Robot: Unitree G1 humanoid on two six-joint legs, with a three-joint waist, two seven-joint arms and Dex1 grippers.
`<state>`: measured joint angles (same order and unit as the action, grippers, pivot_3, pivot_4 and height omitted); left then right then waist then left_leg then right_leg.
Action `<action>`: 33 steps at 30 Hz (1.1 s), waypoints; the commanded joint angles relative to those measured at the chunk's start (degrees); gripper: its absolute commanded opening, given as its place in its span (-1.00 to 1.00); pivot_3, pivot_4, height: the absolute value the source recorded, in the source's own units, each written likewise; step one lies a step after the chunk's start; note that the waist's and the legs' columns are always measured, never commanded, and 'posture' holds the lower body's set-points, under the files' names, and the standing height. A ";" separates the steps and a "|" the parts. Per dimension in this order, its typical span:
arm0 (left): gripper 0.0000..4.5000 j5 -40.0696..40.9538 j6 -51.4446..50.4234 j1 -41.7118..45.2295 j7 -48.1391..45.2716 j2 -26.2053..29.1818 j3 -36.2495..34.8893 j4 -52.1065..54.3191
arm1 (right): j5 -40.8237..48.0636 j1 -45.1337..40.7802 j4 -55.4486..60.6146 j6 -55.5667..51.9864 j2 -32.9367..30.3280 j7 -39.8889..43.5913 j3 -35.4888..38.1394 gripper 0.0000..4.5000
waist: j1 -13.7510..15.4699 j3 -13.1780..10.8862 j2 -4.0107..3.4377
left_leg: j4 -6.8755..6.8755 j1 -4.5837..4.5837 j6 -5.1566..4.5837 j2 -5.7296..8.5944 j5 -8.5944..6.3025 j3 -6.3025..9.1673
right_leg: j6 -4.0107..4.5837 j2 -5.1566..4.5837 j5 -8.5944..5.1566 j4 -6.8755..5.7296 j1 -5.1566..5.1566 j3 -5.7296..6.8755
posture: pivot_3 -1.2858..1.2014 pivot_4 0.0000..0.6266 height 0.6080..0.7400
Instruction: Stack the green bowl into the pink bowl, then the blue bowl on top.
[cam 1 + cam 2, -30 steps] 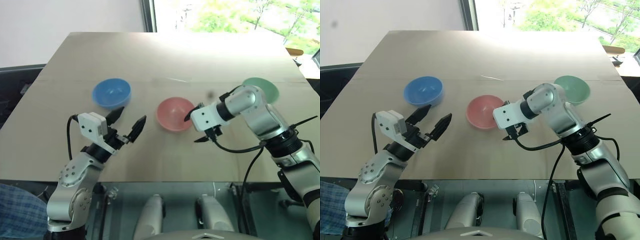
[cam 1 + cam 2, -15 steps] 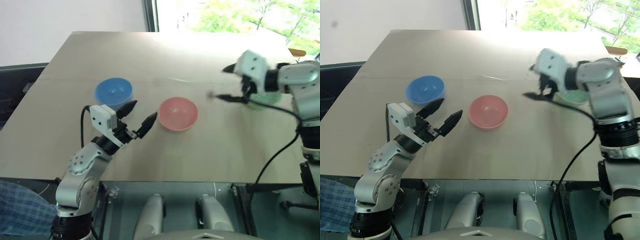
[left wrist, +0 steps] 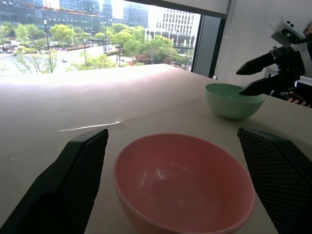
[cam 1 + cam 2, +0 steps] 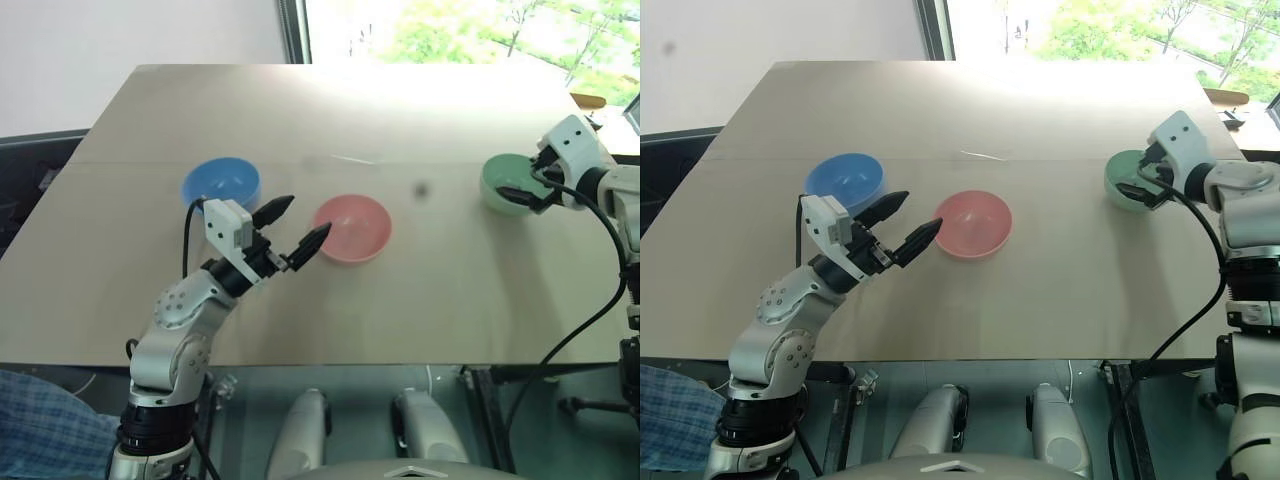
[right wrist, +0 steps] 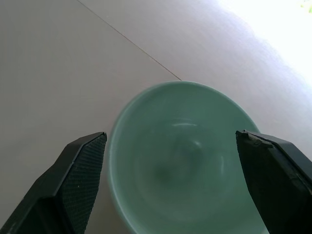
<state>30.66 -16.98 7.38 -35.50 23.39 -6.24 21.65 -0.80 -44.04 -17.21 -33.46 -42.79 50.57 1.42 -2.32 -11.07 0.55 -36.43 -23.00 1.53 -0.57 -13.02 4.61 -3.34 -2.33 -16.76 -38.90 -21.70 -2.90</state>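
Mint-green plastic, the green bowl (image 4: 512,184) is sitting at 3 o'clock on the surface (image 4: 330,110), likely light, rigid and slippery; grip its rim. Right end effector (image 4: 528,186) is hovering over it, fully open and empty; left end effector (image 4: 296,228) likewise, near the pink bowl (image 4: 352,228).

Three small round plastic bowls of equal size sit upright and empty on the tan surface (image 4: 330,120), well apart from one another in a loose row. The blue bowl (image 4: 221,186) lies toward the left. The pink bowl (image 4: 351,228) sits in the middle, a little nearer the front edge than the other two. The green bowl (image 4: 508,182) stands at the far right, close to the surface's right edge. Each bowl is smooth, plain and glossy inside, with its mouth facing up. None is stacked in another.
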 commanded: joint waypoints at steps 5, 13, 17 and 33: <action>1.00 0.03 0.56 -1.22 1.30 0.33 -0.93 3.25 | 0.81 2.49 -0.10 0.68 1.14 -0.71 -2.38 0.98 | 0.16 0.00 0.00 | -0.01 -0.02 0.00 0.01 0.00 0.01 | 0.00 -0.01 0.00 0.00 -0.01 0.02 | 0.03 -0.52 1.00; 1.00 0.09 0.39 -1.69 1.96 0.70 -1.07 4.07 | -3.16 -0.64 -15.57 11.51 1.79 -3.80 -6.17 0.98 | -0.06 0.00 0.00 | -0.02 0.00 0.00 0.01 0.00 -0.01 | 0.00 0.00 0.00 -0.01 0.00 0.00 | 0.03 -0.52 1.00; 1.00 0.14 0.29 -2.56 2.42 0.93 -1.45 4.90 | -3.85 -2.17 -18.53 14.32 2.51 -3.68 -7.03 0.44 | -0.08 0.00 0.00 | -0.02 0.05 0.00 -0.01 0.00 -0.04 | 0.00 0.01 0.00 -0.03 0.01 -0.04 | 0.03 -0.52 1.00; 1.00 0.13 0.27 -4.30 3.88 1.35 -1.82 6.37 | -2.31 -4.43 -12.27 19.04 4.24 -0.04 -7.40 -0.79 | -0.21 -0.01 -0.02 | -0.02 0.04 0.00 -0.01 0.00 -0.07 | 0.00 0.02 0.00 -0.03 0.00 -0.08 | 0.03 -0.52 1.00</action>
<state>30.58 -17.16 3.18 -31.72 24.31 -6.76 25.96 -5.05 -46.51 -35.52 -15.80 -38.67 48.96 -6.95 -2.53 -11.08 0.53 -36.44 -22.95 1.54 -0.59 -13.02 4.53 -3.35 -2.31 -16.76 -38.94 -21.71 -3.00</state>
